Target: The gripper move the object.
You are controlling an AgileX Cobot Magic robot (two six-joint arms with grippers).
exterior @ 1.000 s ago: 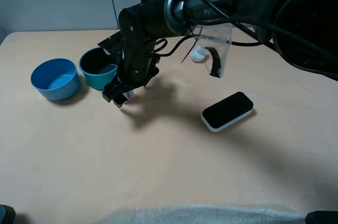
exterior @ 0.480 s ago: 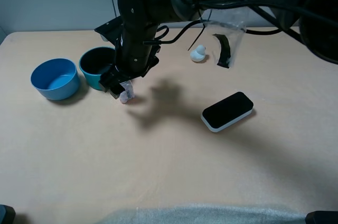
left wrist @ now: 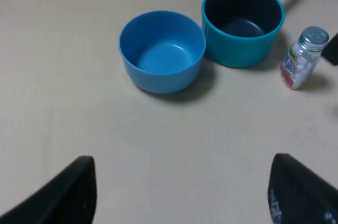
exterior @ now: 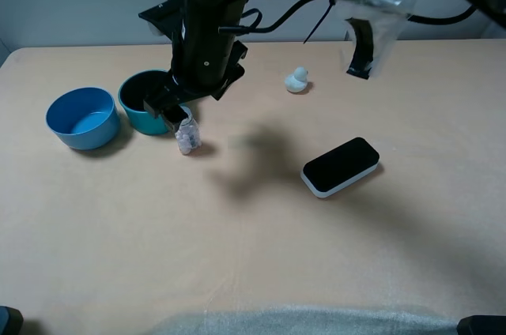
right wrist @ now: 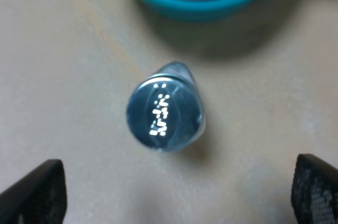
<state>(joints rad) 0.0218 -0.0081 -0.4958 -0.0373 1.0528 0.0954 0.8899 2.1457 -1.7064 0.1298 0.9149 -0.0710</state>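
The object, a small clear jar (exterior: 187,139) with a silver cap and pale bits inside, stands upright on the table beside the teal pot (exterior: 146,102). My right gripper (exterior: 175,111) hangs just above it, open, touching nothing. From above, the right wrist view shows the jar's cap (right wrist: 165,114) centred between the spread fingertips (right wrist: 35,192), with the right gripper (right wrist: 174,195) holding nothing. My left gripper (left wrist: 182,195) is open and empty over bare table, with the jar (left wrist: 302,57) far ahead of it.
A blue bowl (exterior: 81,118) sits left of the teal pot. A small white duck (exterior: 297,80) stands at the back. A black flat device (exterior: 340,165) lies right of centre. A clear plastic bag (exterior: 371,27) hangs from the right arm.
My right gripper has risen off the table and drawn back a little from the jar. The jar stays standing where it was.
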